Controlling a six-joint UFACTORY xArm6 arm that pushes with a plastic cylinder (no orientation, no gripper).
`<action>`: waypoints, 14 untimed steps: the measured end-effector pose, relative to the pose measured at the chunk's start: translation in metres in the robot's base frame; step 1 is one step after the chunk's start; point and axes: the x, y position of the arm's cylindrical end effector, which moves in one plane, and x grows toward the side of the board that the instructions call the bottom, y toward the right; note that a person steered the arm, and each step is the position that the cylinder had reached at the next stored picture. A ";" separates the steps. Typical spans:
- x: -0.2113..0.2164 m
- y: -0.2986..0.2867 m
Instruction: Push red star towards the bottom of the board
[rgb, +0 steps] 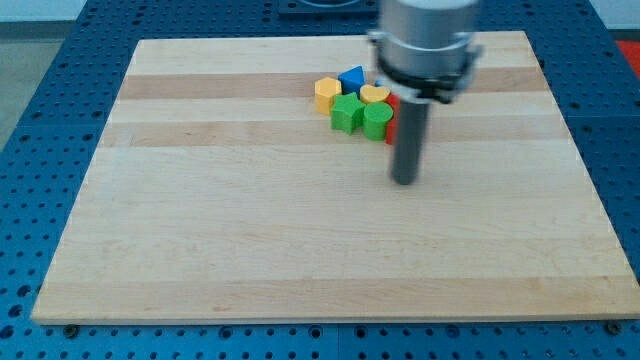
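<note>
The red star (392, 122) lies in a tight cluster of blocks near the view's top centre; only a sliver of red shows beside the rod, which hides most of it. My tip (404, 181) rests on the board just below and slightly right of the cluster, below the red block. Touching the red star on its left is a green cylinder (376, 120), with a green star-like block (347, 113) beyond it.
The cluster also holds a yellow pentagon-like block (326, 93), a blue block (352, 78) and a yellow heart-like block (374, 94). The wooden board (300, 250) lies on a blue perforated table (40, 120).
</note>
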 end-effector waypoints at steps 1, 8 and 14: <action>-0.002 0.070; -0.073 -0.082; -0.025 -0.159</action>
